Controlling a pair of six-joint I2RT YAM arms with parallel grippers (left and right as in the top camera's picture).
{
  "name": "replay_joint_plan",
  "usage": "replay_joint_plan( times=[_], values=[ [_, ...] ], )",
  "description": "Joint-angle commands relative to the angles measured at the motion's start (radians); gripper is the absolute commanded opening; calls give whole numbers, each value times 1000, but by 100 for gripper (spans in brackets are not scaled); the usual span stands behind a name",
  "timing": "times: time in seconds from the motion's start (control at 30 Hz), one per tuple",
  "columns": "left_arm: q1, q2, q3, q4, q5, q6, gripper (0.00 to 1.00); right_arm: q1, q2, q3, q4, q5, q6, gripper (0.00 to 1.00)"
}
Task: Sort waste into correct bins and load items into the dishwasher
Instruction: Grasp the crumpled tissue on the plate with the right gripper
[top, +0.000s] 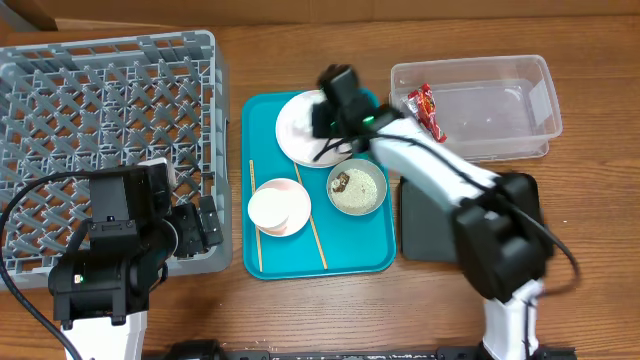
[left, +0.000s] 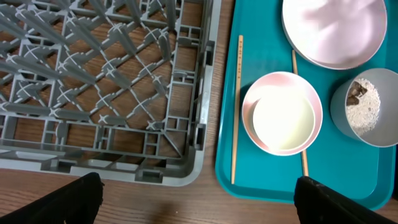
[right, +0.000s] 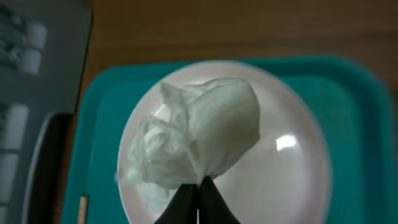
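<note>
My right gripper is shut on the crumpled white tissue, held just over the round white plate on the teal tray; the plate also shows in the overhead view. The grey-green bowl holds rice grains and a brown lump. The pink bowl holds the white cup. Two chopsticks lie on the tray. The red wrapper lies in the clear tub. The black tray sits below it. My left gripper is open by the grey rack's corner.
The right arm stretches from the front right across the black tray to the plate. The left arm's hand and wrist cover part of the rack's front edge. Bare wooden table lies to the right of the bins.
</note>
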Motion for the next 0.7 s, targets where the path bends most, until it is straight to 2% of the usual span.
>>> replay_joint_plan(
  times=[0.0, 0.27, 0.3, 0.33, 0.37, 0.4, 0.47, 0.57, 0.67],
  values=[
    [6, 0, 22, 3, -7, 1, 100, -96, -179, 18, -66, 68, -2, 4],
    [6, 0, 22, 3, -7, 0, 100, -305, -211, 14, -334, 84, 2, 4],
    [6, 0, 22, 3, -7, 0, 100, -321, -211, 15, -340, 82, -1, 17],
    [6, 0, 22, 4, -7, 1, 100, -344, -222, 19, -359, 82, -6, 50],
    [6, 0, 22, 3, -7, 1, 100, -358, -236, 21, -372, 81, -6, 60],
    [6, 0, 22, 4, -7, 1, 100, -379, -272, 24, -393, 82, -6, 66],
    [6, 0, 22, 4, -7, 1, 100, -395, -315, 24, -411, 80, -14, 70],
    [6, 0, 22, 4, -7, 1, 100, -407, -435, 24, -515, -65, -236, 73],
    [6, 0, 22, 4, -7, 1, 100, -406, -502, 24, -637, -209, -309, 79]
  ],
)
